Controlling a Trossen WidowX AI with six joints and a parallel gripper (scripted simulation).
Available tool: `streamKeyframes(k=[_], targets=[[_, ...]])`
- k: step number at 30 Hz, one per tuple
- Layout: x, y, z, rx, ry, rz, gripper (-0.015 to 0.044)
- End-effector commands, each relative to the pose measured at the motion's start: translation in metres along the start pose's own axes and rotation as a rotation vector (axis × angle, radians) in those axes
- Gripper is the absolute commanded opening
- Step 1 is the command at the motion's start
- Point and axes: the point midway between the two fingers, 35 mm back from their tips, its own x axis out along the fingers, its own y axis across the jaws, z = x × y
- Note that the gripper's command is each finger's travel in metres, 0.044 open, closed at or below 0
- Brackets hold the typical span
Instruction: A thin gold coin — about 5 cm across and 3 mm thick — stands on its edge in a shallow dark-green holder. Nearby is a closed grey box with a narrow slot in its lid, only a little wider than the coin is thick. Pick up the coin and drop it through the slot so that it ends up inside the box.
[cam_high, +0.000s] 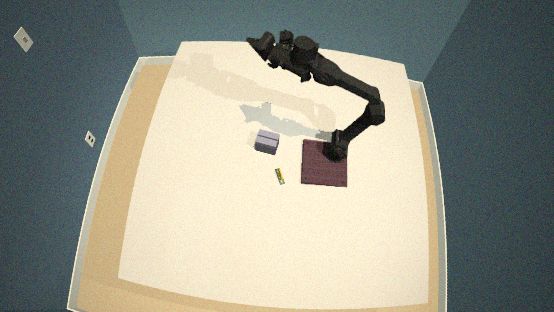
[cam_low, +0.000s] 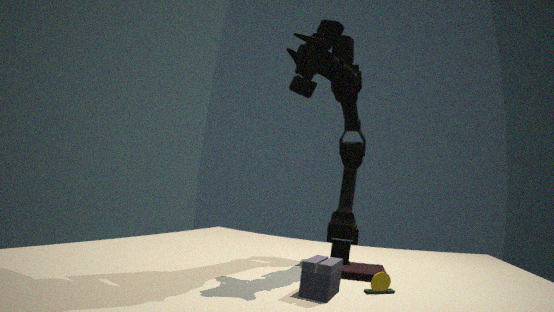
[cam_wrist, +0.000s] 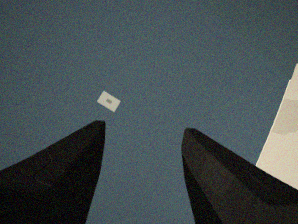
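The table carries a grey box with a dark slot line across its lid, a maroon base plate under the arm's foot, and, between and just in front of them, the green holder with the gold coin standing on edge in it. Box, holder and plate sit near one another but apart. Two pale wall plates show on the blue wall at the left; one appears in the wrist view just above the left finger's tip. The arm rises tall from the plate and bends over at the top, so the claw hangs high above the table, far from the coin, pointing out at the wall. Its fingers stand partly closed with a gap, and nothing is between them. Nothing stands around the coin or over the slot.
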Motion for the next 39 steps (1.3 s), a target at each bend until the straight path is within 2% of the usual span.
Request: streamKeyframes(k=[1, 9, 18, 21, 27, 35, 39], targets=[[0.006, -0.031, -0.063, -0.019, 0.193, -0.107, 0.0161], [-0.021, -0.101, -0.176, -0.067, 0.557, -0.374, 0.0161], [-0.103, -0.187, -0.263, -0.164, 0.886, -0.776, 0.0161], [-0.138, -0.213, -0.277, -0.210, 0.962, -0.932, 0.0161], [-0.206, -0.259, -0.275, -0.310, 1.040, -1.225, 0.0161], [-0.208, -0.262, -0.275, -0.314, 1.041, -1.234, 0.0161], [-0.209, -0.289, -0.290, -0.314, 1.041, -1.234, 0.0161]])
